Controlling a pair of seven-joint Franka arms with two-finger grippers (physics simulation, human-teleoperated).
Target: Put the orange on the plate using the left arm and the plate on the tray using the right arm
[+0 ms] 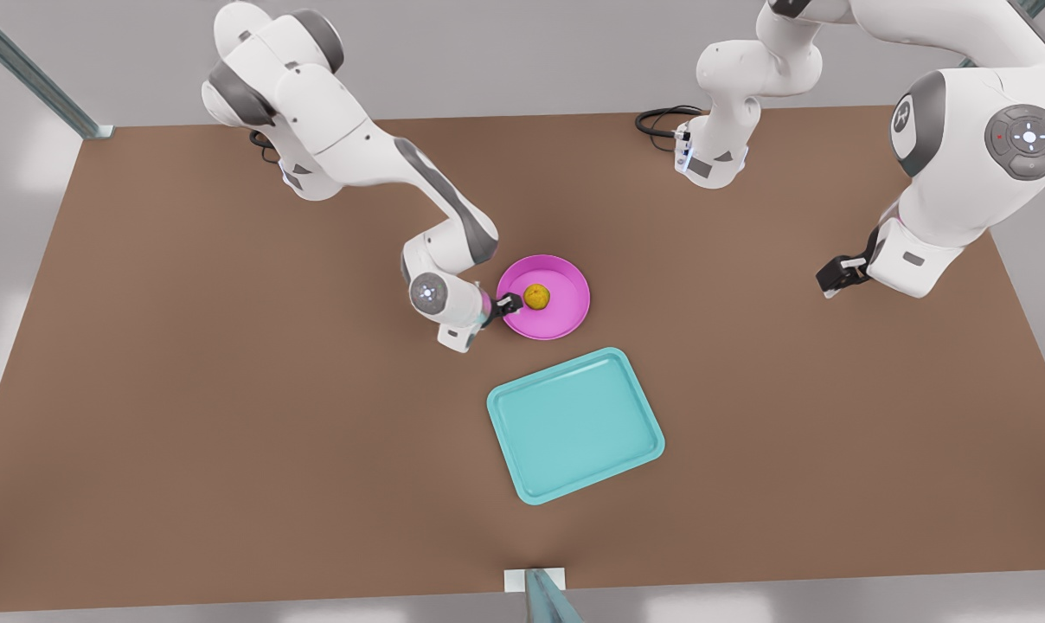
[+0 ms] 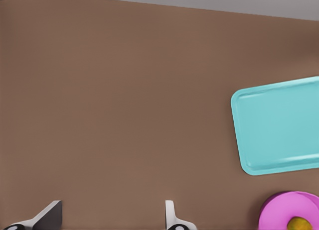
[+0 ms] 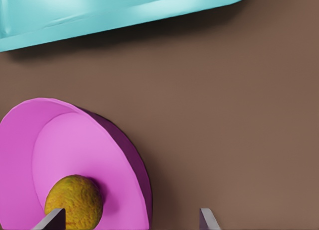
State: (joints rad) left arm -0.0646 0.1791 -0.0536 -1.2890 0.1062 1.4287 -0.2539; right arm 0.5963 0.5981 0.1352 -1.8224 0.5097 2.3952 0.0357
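Plate (image 1: 566,313), pink and round, sits mid-table with the orange (image 1: 536,296) already resting in it, the tray (image 1: 574,425) lying apart just in front of it; at the front view's left the right gripper (image 1: 507,304) is at the plate's rim, fingers (image 3: 52,220) spread wide either side of that edge and not yet clamped; the plate looks stiff, light and slick, so I'd pinch the raised rim firmly and keep it level, since the orange could roll; being round it has no long axis, while the tray's runs slightly skewed; far right, the left gripper (image 1: 839,275) waits, parted and empty.
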